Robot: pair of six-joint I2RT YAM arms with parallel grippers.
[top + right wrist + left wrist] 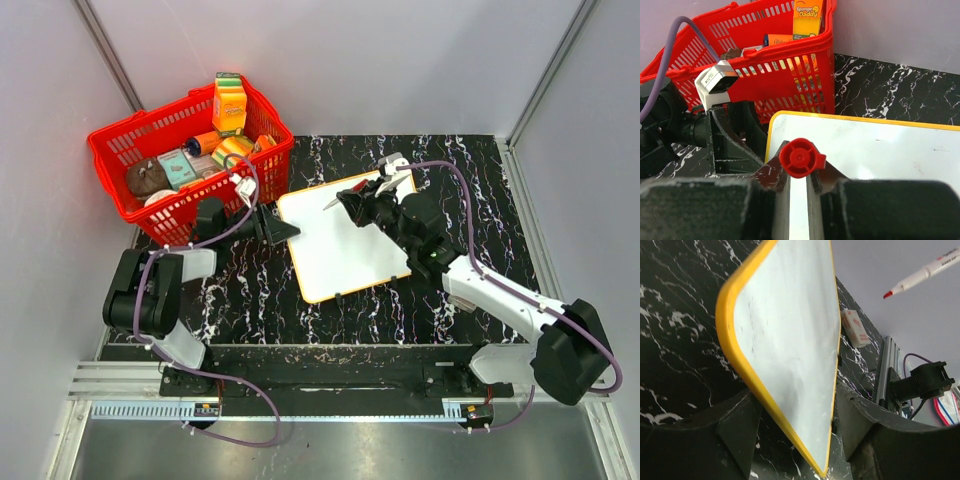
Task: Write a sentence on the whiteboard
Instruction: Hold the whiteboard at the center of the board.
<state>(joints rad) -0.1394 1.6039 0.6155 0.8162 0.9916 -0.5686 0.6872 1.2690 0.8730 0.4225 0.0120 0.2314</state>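
Note:
The whiteboard (350,245), white with a thin orange-yellow rim, is tilted up over the black marbled table. Its face is blank; the sentence is not in view. My left gripper (283,229) is at the board's left edge. In the left wrist view it (795,407) stands open, one finger on each side of that edge. My right gripper (362,200) hovers over the board's far edge, shut on a white marker (392,176). That marker's red end (801,157) sits clamped between the right jaws, and its red tip (888,293) points down toward the board.
A red basket (120,150) full of packets and tins stands at the back left, close behind my left gripper. A small white and red box (855,327) lies on the table beyond the board. Grey walls close in the table on three sides.

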